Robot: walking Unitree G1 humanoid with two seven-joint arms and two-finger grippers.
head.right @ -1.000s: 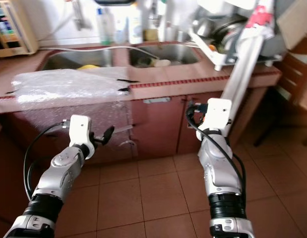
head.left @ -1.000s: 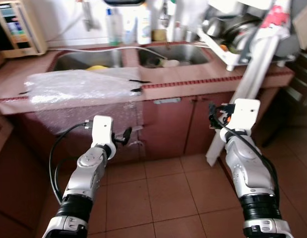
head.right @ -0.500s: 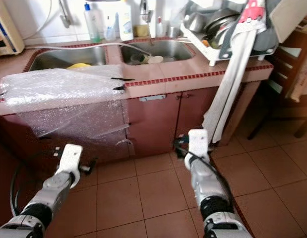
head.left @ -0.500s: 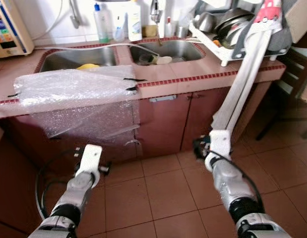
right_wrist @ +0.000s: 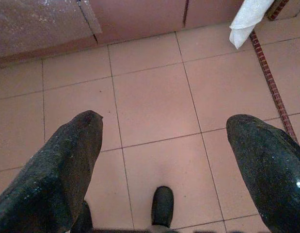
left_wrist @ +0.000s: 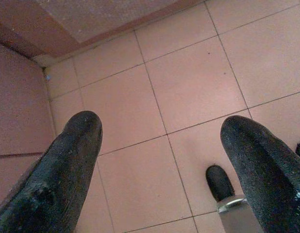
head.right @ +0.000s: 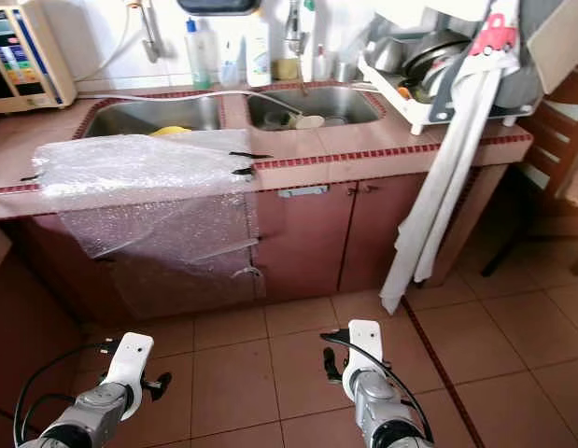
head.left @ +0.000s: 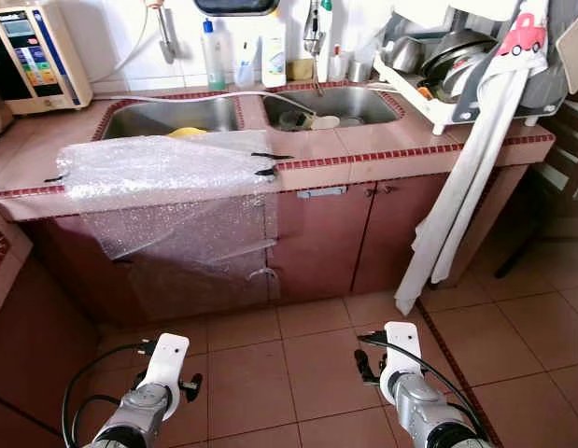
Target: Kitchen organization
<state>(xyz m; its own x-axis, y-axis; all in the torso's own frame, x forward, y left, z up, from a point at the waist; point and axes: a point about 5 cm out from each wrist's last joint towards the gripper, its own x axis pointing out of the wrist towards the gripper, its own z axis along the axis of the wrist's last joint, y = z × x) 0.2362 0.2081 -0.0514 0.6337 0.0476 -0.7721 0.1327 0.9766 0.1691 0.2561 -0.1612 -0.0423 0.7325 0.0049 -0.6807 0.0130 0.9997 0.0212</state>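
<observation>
Both arms hang low over the tiled floor (head.left: 307,355); left claw (left_wrist: 162,145) and right claw (right_wrist: 164,145) spread apart, holding nothing. Bubble wrap (head.left: 167,177) drapes over the surface (head.left: 363,149) by the sink (head.left: 167,117)

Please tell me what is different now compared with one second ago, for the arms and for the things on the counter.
Both arms have dropped: the left gripper and right gripper now hang low over the floor tiles, open and empty. The bubble wrap remains draped over the counter; the white towel still hangs.
</observation>
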